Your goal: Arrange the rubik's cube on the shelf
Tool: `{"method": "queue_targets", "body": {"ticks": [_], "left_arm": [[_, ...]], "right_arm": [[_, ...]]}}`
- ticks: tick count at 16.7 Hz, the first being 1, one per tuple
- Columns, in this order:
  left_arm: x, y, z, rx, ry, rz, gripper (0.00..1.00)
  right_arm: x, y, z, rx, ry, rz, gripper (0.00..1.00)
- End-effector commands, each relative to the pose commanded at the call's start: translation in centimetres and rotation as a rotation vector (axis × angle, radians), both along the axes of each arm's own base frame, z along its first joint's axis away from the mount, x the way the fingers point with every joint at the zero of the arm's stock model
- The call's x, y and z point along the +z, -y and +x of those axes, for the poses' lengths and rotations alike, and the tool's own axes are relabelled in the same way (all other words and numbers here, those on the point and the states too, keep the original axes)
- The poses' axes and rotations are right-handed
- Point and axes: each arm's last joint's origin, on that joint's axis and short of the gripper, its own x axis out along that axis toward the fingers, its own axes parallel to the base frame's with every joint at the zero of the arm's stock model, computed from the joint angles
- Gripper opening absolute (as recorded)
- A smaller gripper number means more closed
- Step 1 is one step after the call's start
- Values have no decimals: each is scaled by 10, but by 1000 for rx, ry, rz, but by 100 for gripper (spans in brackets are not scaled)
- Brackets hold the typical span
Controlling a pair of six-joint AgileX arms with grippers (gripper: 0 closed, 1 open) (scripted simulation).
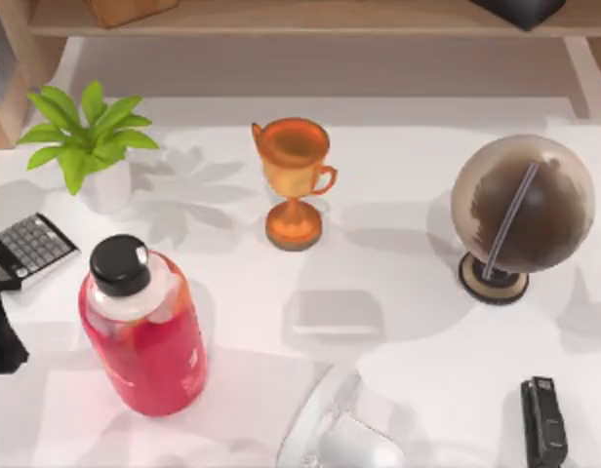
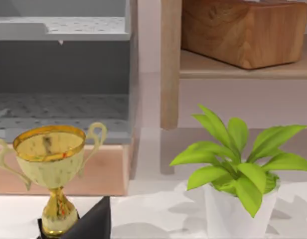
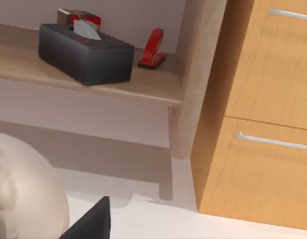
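The rubik's cube is out of view. The shelf (image 1: 310, 19) is a long light-wood plank across the back of the table, with a wooden upright (image 2: 171, 64) at its left end and another upright (image 3: 196, 74) at its right end. A dark part of my left gripper (image 2: 91, 224) points toward the back, facing a potted plant (image 2: 238, 174) and the shelf board (image 2: 243, 70). My left arm (image 1: 0, 327) sits at the table's left edge. My right arm (image 1: 344, 434) is to the right of the globe; a dark part of its gripper (image 3: 91, 221) faces the shelf (image 3: 93, 82).
On the table stand a potted plant (image 1: 86, 141), an orange trophy (image 1: 294, 180), a globe (image 1: 520, 205), a red bottle (image 1: 144, 327), a calculator (image 1: 29, 246) and a black stapler (image 1: 544, 419). On the shelf lie a wooden block (image 2: 243, 30), a black tissue box (image 3: 83, 52) and a red stapler (image 3: 153, 47).
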Motion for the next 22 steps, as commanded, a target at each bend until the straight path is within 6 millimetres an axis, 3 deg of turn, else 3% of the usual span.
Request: {"method": "queue_targets", "body": {"ticks": [5, 8, 10, 13, 16, 19, 22], "left_arm": [[0, 0, 0, 0, 0, 0, 100], [0, 0, 0, 0, 0, 0, 100], [0, 0, 0, 0, 0, 0, 100], [0, 0, 0, 0, 0, 0, 100], [0, 0, 0, 0, 0, 0, 100], [0, 0, 0, 0, 0, 0, 100], [0, 0, 0, 0, 0, 0, 100]], "right_arm": [[45, 12, 48, 8, 0, -301, 100], [60, 30, 99, 6, -2, -513, 100], [58, 47, 138, 4, -4, -658, 100], [37, 80, 196, -2, -8, -870, 100], [-3, 116, 241, -7, -11, -1064, 100], [-49, 146, 269, -14, -13, -1227, 100], [-85, 167, 282, -22, -9, -1346, 100]]}}
